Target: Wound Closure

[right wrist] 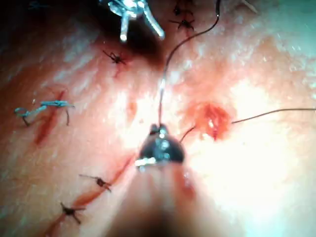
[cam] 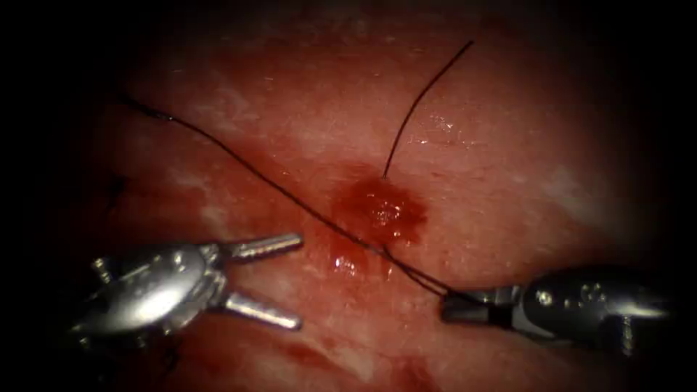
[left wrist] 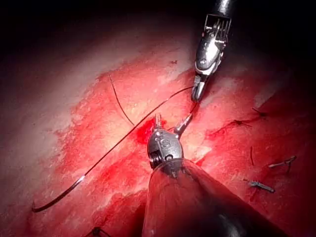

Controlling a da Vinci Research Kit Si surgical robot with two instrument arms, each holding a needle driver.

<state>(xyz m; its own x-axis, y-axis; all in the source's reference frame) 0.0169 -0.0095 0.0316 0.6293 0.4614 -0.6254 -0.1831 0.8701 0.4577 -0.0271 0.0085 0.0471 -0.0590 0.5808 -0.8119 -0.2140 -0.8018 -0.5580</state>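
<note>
My right tool (cam: 449,308) is shut on the black thread (cam: 239,161) low on the right of the tissue (cam: 508,167). That thread runs tight up and to the left. A short thread tail (cam: 417,101) rises from a red puncture spot (cam: 381,210). My left tool (cam: 299,282) stands open and holds nothing, left of the spot. In the left wrist view the open jaws (left wrist: 173,117) sit near the right tool (left wrist: 196,96), and the curved needle (left wrist: 54,200) lies free on the tissue at the thread's far end. The right wrist view shows its own jaws (right wrist: 159,129) shut on thread.
Finished stitches (right wrist: 101,182) and a knot (right wrist: 116,58) lie along closed cuts. Pale blue thread pieces (right wrist: 44,106) rest on the tissue. Red fluid (cam: 341,263) glistens below the puncture spot. The left tool's open jaws (right wrist: 142,35) face the right tool.
</note>
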